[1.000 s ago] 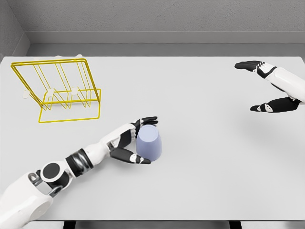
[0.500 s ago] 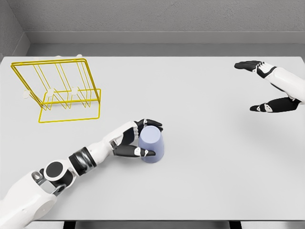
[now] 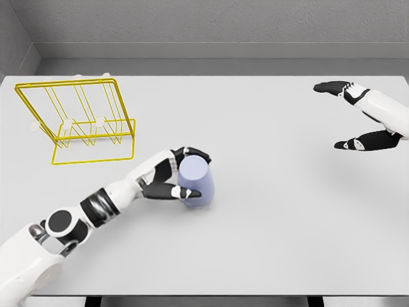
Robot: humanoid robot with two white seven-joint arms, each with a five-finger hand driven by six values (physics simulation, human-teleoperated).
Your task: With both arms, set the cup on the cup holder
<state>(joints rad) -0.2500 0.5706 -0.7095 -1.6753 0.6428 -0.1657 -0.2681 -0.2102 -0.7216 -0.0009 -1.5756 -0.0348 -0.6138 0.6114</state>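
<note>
Left hand clamped on cup, right of the cup holder.

Cup holder (image 3: 77, 121): thin yellow wire rack w/ slanted back frame & flat rectangular base loop, standing on the smooth pale-grey matte surface (image 3: 268, 243). Right of & nearer than the holder, the left hand (image 3: 171, 180), white shell w/ black fingers, is wrapped round the cup (image 3: 193, 181): fingers over the far side, thumb across the near side, closed tight on it. Cup is plain lavender, smooth, tapered cylinder; tilted, long axis leaning up and left toward the holder, one round flat end facing up toward the camera. Far right of the holder, the right hand (image 3: 361, 118) hangs above the surface, fingers spread apart, holding nothing.
</note>
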